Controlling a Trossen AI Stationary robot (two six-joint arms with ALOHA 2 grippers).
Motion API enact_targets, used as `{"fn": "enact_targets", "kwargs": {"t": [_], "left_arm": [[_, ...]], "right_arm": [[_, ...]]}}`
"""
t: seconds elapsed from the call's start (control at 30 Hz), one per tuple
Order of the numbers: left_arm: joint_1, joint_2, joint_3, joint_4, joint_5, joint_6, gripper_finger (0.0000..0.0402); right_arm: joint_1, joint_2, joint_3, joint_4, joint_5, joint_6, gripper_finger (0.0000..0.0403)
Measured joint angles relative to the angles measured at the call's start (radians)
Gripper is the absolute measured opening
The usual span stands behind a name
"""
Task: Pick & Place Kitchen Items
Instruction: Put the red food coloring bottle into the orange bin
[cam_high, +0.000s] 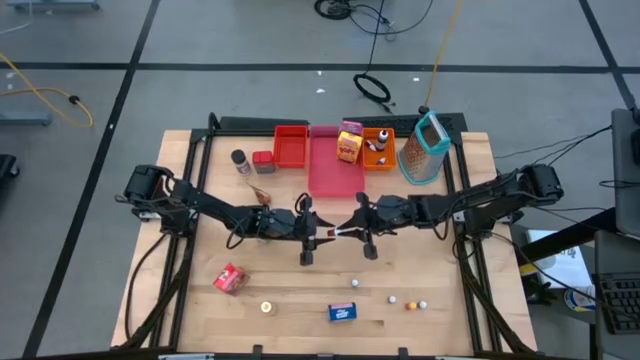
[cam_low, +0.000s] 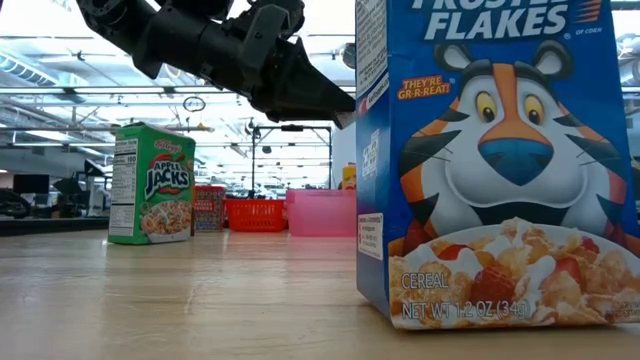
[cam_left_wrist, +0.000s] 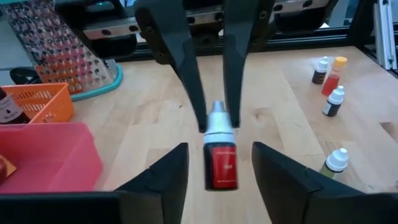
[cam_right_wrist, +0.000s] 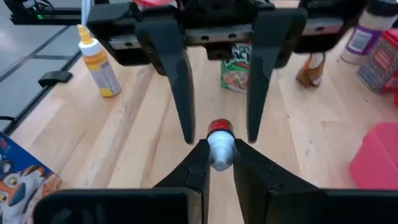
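Both arms are reaching in low from the left and right sides and meeting above the middle of the surface (cam_high: 200, 300), just near of the pink tray (cam_high: 335, 165).

Item: small bottle (cam_left_wrist: 219, 158), red label, white cap, lying level in the air between the two grippers.
- Right gripper (cam_right_wrist: 219, 155): fingers are pinching narrow on the bottle's white cap; arm is stretching leftward from the right edge, wrist level.
- Left gripper (cam_left_wrist: 214, 168): fingers are standing spread on either side of the bottle's red body, with clear gaps showing and no contact visible; arm is stretching rightward from the left edge, facing the right gripper tip to tip.

Other items, placed:
- Yellow box (cam_high: 348, 145) standing on the pink tray, far side.
- Red tray (cam_high: 291, 145) to the left of the pink one; orange tray (cam_high: 380, 155) to its right, carrying small bottles.
- Grater (cam_high: 424, 148) standing far right, beside the orange tray.
- Shaker (cam_high: 240, 160) with dark cap, far left of the trays.
- Green box with pink-red top standing near left.
- Blue box (cam_high: 343, 312) standing near centre; in the low view it is filling the right foreground.
- Same green box (cam_low: 151, 183) standing farther back in the low view.
- Small bottles standing scattered near right.
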Motion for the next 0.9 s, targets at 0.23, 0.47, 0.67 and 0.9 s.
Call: {"fn": "enact_targets", "kwargs": {"t": [0.23,0.47,0.67,0.9], "left_arm": [[0.000,-0.088,0.000,-0.163,-0.124,0.046,0.0192],[0.000,-0.194,0.000,-0.305,-0.184,-0.036,0.0193],[-0.006,-0.204,0.000,-0.316,-0.183,-0.052,0.0193],[-0.007,-0.203,0.000,-0.315,-0.182,-0.055,0.0192]], "right_arm": [[-0.032,-0.042,-0.001,-0.072,0.001,0.018,0.0040],[-0.090,-0.132,0.000,-0.186,0.105,0.022,0.0040],[-0.169,-0.206,0.000,-0.312,0.231,0.026,0.0040],[-0.289,-0.247,0.000,-0.391,0.335,0.065,0.0040]]}}
